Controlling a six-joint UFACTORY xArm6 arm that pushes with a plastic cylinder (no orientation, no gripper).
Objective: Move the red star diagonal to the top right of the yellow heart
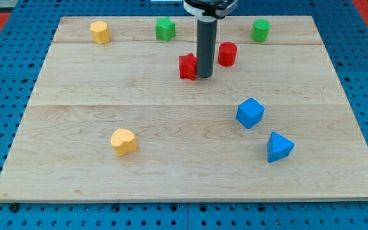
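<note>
The red star [187,66] sits in the upper middle of the frame, on the wooden board [171,172], and my tip [204,76] stands right against its right-hand side, the dark rod rising straight up from there to the top edge of the frame. There are no fingers to open or close here: the arm ends in that plain rod, and it holds nothing, only touching the star's flank. Just to the right of the rod, slightly higher, is a red cylinder [227,53], close to the rod though whether they touch I cannot tell. The yellow heart [124,142] lies well apart from the star, down in the lower left part of the frame. Along the top of the board stand three more blocks: a yellow block [99,31] with several flat sides at the upper left, a green block [165,29] of star-like outline left of the rod, and a green cylinder-like block [260,30] to the upper right. In the right half, below the middle, a blue cube [250,112] sits above and a little left of a blue wedge-shaped block [278,147]. The board rests on a blue perforated table [5,76].
</note>
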